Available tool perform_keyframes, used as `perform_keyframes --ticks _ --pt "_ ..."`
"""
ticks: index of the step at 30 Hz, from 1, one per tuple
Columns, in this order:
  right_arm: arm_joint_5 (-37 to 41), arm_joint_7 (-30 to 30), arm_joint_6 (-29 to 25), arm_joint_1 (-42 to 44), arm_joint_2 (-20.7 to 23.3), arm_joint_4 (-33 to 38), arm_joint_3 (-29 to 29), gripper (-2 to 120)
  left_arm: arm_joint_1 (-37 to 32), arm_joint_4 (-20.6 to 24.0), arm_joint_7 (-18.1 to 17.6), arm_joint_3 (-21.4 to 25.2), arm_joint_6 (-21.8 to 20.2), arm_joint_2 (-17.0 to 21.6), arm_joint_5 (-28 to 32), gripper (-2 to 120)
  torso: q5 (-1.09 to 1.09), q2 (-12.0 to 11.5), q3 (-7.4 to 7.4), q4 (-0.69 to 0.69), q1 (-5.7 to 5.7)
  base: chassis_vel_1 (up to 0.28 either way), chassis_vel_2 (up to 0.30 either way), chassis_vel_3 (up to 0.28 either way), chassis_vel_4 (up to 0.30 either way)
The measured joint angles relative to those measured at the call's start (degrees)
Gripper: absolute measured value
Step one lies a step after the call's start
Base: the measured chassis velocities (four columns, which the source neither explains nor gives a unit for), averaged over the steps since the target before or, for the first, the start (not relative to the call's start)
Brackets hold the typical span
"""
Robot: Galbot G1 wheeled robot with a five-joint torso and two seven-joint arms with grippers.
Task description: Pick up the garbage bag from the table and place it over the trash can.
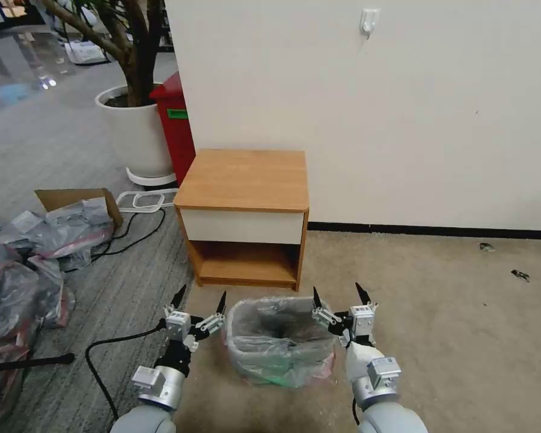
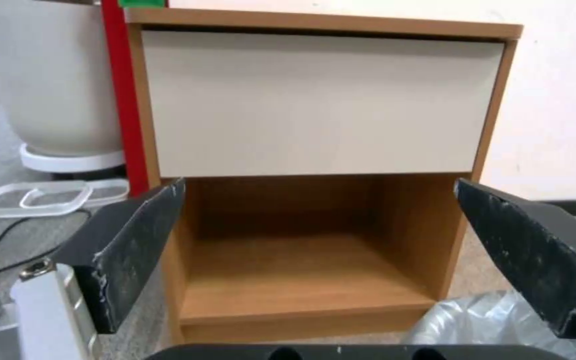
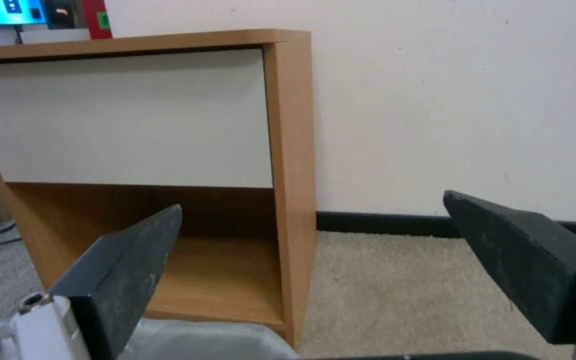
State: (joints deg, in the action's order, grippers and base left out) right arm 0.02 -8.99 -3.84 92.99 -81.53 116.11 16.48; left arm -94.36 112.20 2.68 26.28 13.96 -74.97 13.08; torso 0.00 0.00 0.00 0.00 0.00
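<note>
The garbage bag (image 1: 281,343) already lines the trash can (image 1: 246,367), bottom centre. It looks light, floppy and slippery; best pinched at the rim. Left gripper (image 1: 199,307) and right gripper (image 1: 338,300) flank it, both spread wide.

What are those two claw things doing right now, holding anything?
Left gripper: jaws open, holding nothing, beside the trash can.
Right gripper: jaws open, holding nothing, at the can's other side.
</note>
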Motion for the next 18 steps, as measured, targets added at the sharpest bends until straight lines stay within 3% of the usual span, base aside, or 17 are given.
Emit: perform_keyframes --ticks 18 --pt "0.0 0.3 0.0 -0.1 0.1 0.0 0.0 100 0.0 0.1 -0.3 0.0 -0.6 0.0 0.3 100 0.00 0.0 0.00 0.00 0.00 0.000 0.000 0.000 0.000"
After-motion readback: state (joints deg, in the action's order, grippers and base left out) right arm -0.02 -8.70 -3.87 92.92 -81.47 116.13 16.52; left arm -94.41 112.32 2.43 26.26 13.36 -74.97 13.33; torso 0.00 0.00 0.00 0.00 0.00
